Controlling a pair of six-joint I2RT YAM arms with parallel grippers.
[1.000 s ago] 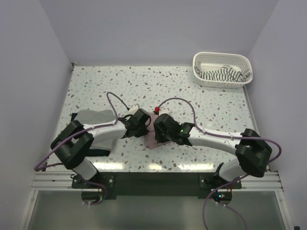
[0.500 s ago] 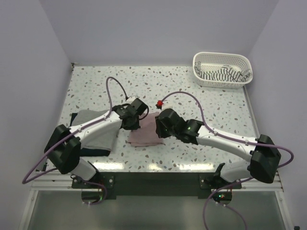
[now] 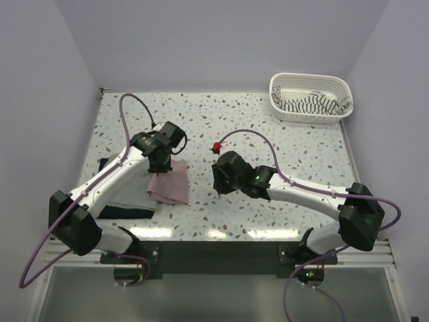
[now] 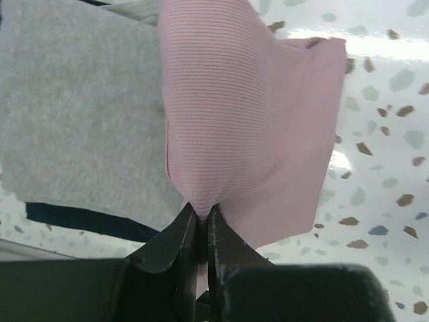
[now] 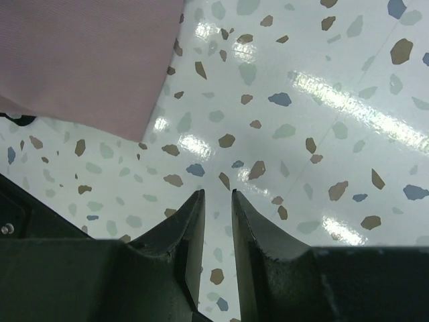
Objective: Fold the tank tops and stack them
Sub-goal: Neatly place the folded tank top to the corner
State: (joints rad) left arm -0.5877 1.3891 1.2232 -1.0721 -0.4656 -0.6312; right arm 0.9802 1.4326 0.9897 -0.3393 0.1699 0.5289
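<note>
My left gripper (image 3: pixel 161 165) is shut on the folded dusty pink tank top (image 3: pixel 169 188), which hangs from it just right of the stack. In the left wrist view the fingers (image 4: pixel 202 213) pinch a fold of the pink top (image 4: pixel 248 121). The light grey top (image 4: pixel 80 114) lies folded on the dark navy top (image 4: pixel 87 220) at the table's left (image 3: pixel 127 212). My right gripper (image 3: pixel 218 178) is slightly open and empty, low over the bare table (image 5: pixel 217 194), with the pink top's corner (image 5: pixel 87 60) to its left. The striped top (image 3: pixel 310 104) lies in the basket.
The white lattice basket (image 3: pixel 340 84) stands at the back right corner. The speckled table (image 3: pixel 268 141) has walls on three sides. A purple cable with a red tip (image 3: pixel 216 146) arcs over the right arm.
My right gripper has stayed mid-table. My left gripper has carried the pink top leftward and away from me, to the edge of the grey-and-navy stack.
</note>
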